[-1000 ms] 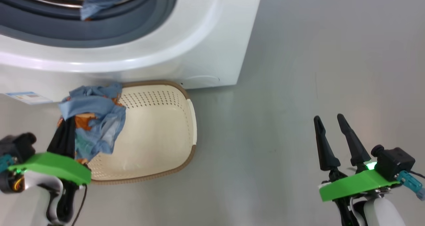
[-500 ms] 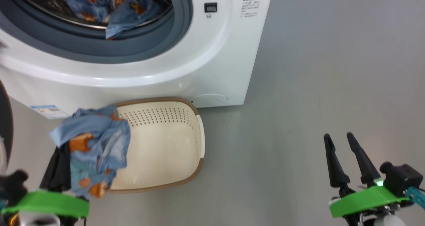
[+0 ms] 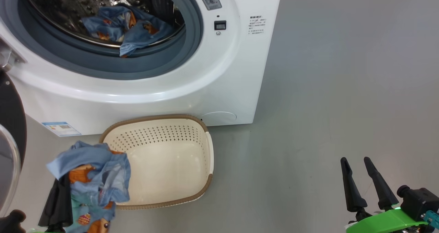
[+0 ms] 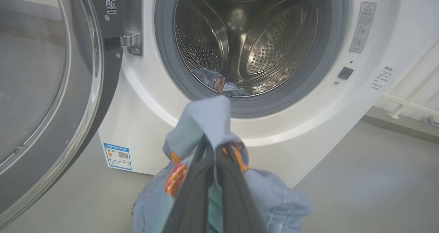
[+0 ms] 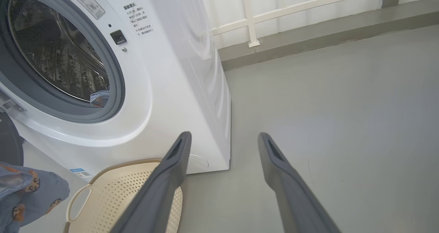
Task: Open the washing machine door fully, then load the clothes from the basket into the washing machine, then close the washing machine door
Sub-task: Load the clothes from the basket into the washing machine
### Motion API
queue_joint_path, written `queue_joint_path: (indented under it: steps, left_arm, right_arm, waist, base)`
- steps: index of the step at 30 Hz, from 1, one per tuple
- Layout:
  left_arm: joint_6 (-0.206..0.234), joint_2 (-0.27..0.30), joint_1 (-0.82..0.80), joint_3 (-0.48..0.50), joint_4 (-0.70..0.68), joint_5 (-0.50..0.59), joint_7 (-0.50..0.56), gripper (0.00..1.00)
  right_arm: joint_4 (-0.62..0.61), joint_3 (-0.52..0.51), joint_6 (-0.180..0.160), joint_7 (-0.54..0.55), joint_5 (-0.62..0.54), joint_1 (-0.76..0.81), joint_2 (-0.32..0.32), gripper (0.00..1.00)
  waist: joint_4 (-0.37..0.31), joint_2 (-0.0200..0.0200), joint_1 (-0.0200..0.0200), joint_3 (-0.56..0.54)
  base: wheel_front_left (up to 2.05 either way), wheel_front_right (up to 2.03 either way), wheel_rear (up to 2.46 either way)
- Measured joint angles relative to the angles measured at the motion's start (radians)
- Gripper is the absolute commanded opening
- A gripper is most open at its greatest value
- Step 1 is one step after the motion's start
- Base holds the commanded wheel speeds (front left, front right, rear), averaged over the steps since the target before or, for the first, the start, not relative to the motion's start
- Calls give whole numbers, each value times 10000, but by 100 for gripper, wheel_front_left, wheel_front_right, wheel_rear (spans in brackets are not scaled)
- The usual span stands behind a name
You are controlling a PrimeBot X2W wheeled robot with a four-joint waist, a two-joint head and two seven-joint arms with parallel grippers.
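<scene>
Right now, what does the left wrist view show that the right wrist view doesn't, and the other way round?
Left wrist view: the left gripper shut on the clothes, and the washing machine door standing open beside its hinge.
Right wrist view: the open right gripper, the basket and a white railing.
Both: the washing machine, a garment in its drum, the blue label and the held clothes.
</scene>
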Motion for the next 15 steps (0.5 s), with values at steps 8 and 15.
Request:
queue_joint_path:
  steps: [8, 15]
  left_arm:
    - [0, 25, -312, -42, -82, -90, 0, 0]
    - [0, 485, -2334, -67, -343, -405, -2, 0]
  right_arm:
    - [-63, 13, 0, 0, 0, -3, 33, 100]
    - [-128, 90, 0, 0, -4, -74, 192, 100]
  waist:
    - [-132, 0, 0, 131]
    - [-307, 0, 0, 638]
  base:
    - [0, 0, 0]
    - [0, 0, 0]
